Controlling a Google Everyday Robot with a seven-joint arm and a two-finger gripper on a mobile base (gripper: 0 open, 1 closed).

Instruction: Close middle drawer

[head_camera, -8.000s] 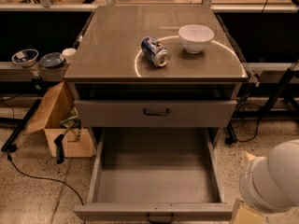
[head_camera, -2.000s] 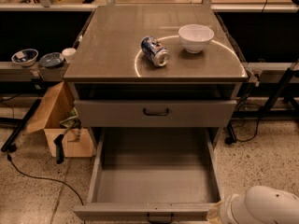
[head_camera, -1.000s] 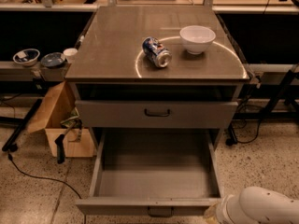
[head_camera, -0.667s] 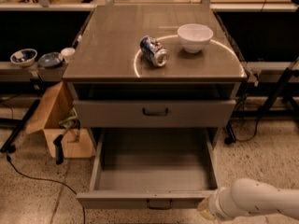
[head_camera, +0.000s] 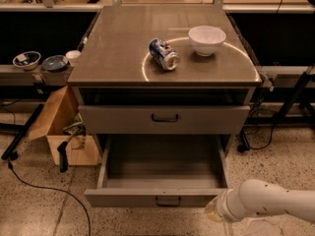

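Lab-like workroom: metal cabinet (head_camera: pixel 113 48), terrazzo floor (head_camera: pixel 34 210), loose cables (head_camera: pixel 45 188), benches (head_camera: pixel 275 7) behind; gripper (head_camera: pixel 212 213) low right, near middle drawer (head_camera: pixel 123 199).

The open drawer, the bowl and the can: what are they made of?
The middle drawer looks like grey painted sheet metal: flat, matte, thin-walled. The bowl seems glazed ceramic or plastic: smooth, white. The can looks aluminium, its end shiny. The gripper sits low by the drawer's right front corner.

A single camera stands high in front of the worktop (head_camera: pixel 118 43), fairly near, facing forward and down. The middle drawer (head_camera: pixel 162 175) fills the lower frame, and the tool (head_camera: pixel 213 213) sits bottom right, beside its front.
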